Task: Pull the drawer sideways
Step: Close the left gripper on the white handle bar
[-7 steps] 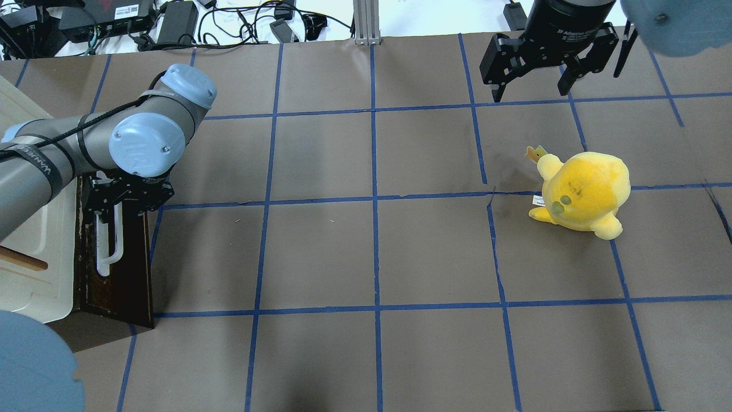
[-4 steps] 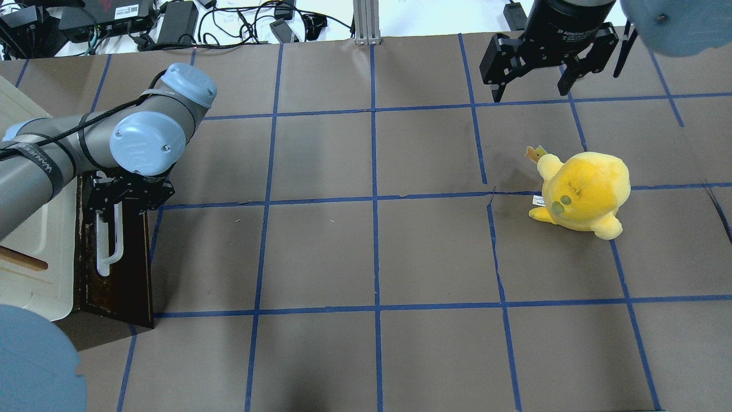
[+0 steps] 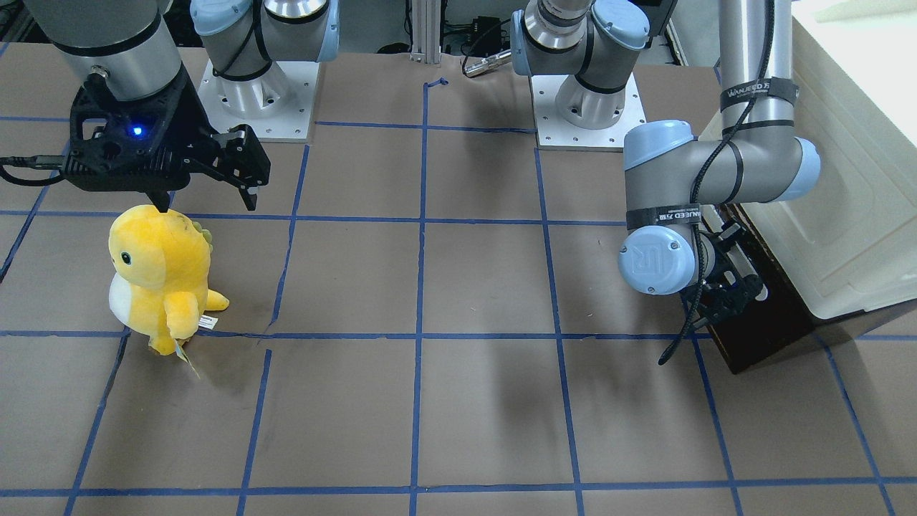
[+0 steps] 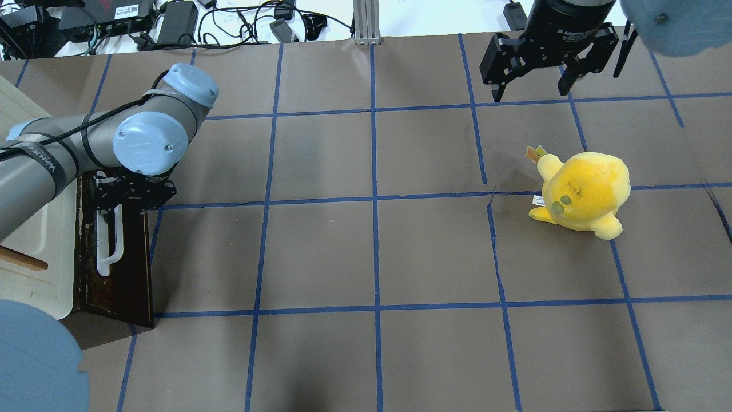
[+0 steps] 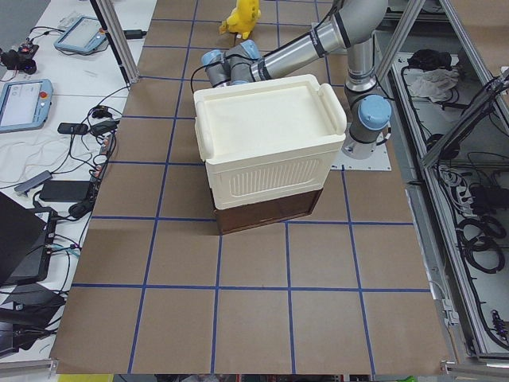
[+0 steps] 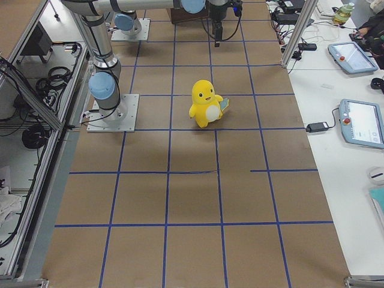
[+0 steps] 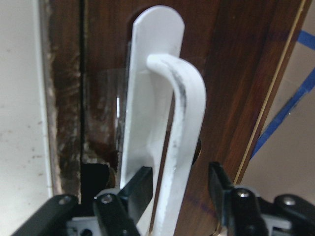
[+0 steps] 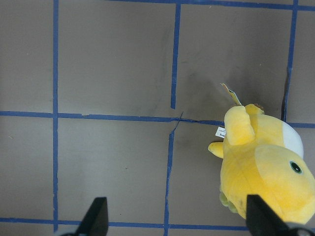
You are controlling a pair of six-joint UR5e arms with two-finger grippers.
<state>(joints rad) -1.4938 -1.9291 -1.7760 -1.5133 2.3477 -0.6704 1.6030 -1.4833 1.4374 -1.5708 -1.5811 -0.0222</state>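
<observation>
The dark brown drawer point(image 4: 132, 263) sits under the cream cabinet body point(image 4: 34, 252) at the table's left edge, its long white bar handle point(image 4: 106, 246) facing the table. My left gripper point(image 4: 114, 210) is open, its fingers on either side of the handle's far end. In the left wrist view the handle point(image 7: 184, 123) runs between the two fingers point(image 7: 140, 189) with a gap on the right side. The drawer also shows in the front view point(image 3: 766, 337) and the left view point(image 5: 266, 213). My right gripper point(image 4: 532, 88) hangs open and empty above the far right of the table.
A yellow plush toy point(image 4: 583, 191) stands on the table's right side, just in front of and below the right gripper; it shows in the right wrist view point(image 8: 266, 167). Blue tape lines grid the brown table. Cables and power bricks point(image 4: 177, 20) lie beyond the far edge.
My left arm's elbow and wrist have shifted slightly to the right and away. The drawer and handle show no visible movement. The right arm and the plush have not moved.
</observation>
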